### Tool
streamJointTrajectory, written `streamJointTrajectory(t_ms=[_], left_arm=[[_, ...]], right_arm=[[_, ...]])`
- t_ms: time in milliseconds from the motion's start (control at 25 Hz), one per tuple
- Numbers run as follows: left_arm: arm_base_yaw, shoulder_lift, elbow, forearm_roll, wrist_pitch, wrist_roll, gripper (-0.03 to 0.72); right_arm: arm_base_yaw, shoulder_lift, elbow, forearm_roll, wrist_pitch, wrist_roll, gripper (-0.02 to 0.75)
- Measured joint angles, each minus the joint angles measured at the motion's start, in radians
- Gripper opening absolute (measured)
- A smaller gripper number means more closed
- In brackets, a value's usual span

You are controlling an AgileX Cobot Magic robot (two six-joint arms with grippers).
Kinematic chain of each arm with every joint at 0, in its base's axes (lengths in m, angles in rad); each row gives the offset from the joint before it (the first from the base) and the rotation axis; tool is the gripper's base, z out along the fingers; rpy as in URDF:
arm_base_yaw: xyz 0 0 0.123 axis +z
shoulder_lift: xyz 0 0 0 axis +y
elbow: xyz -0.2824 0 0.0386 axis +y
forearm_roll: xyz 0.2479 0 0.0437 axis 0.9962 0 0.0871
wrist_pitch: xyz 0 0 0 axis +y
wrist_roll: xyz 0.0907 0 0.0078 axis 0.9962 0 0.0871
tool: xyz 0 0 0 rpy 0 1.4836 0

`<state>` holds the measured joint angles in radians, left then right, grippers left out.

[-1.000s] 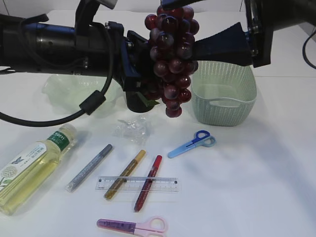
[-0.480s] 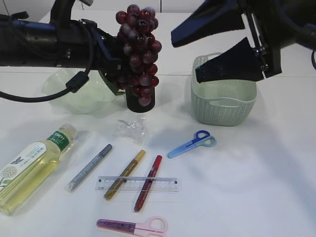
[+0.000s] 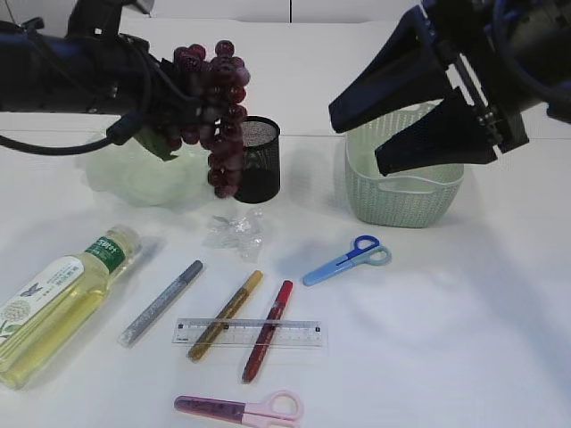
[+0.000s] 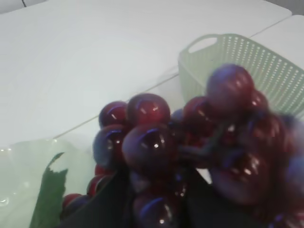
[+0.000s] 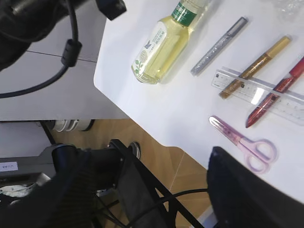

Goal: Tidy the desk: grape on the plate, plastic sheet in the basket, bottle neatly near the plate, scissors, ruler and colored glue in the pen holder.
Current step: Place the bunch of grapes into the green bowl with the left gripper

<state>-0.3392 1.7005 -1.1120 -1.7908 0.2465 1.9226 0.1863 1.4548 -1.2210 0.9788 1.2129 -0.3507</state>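
My left gripper is shut on the dark red grape bunch, which hangs over the right edge of the pale green plate. Up close the grapes fill the left wrist view. My right gripper stands open and empty in the air in front of the basket. The black pen holder stands behind the crumpled plastic sheet. On the table lie the bottle, blue scissors, pink scissors, the ruler and three glue pens.
In the right wrist view the table's front edge and floor show below the bottle and pink scissors. The red pen and gold pen lie across the ruler. A cable hangs from the left arm.
The left arm has carried the grape bunch left and lower, toward the plate, uncovering the pen holder. The right gripper has drawn back to the right, away from the bunch.
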Motion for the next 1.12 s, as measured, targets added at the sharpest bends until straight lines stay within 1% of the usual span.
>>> streamJointTrajectory(t_ms=[160, 280, 600, 720, 880, 1120], left_arm=[[0.004, 0.0, -0.032, -0.006, -0.073, 0.0, 0.132], [0.022, 0.0, -0.067, -0.008, -0.102, -0.005, 0.132], [0.128, 0.0, -0.123, -0.018, -0.165, -0.011, 0.132], [0.158, 0.007, -0.142, -0.02, -0.178, -0.013, 0.132], [0.164, 0.055, -0.171, -0.02, -0.198, -0.013, 0.132], [0.164, 0.173, -0.254, -0.022, -0.237, -0.013, 0.132]], right_arm=[[0.0, 0.0, 0.0, -0.017, 0.0, 0.0, 0.549], [0.0, 0.0, 0.0, -0.025, 0.0, 0.0, 0.547], [0.0, 0.0, 0.0, -0.039, 0.001, 0.0, 0.545], [0.0, 0.0, 0.0, -0.047, 0.001, 0.0, 0.545], [0.0, 0.0, 0.0, -0.056, 0.001, -0.002, 0.544], [0.0, 0.0, 0.0, -0.071, 0.001, -0.002, 0.544]])
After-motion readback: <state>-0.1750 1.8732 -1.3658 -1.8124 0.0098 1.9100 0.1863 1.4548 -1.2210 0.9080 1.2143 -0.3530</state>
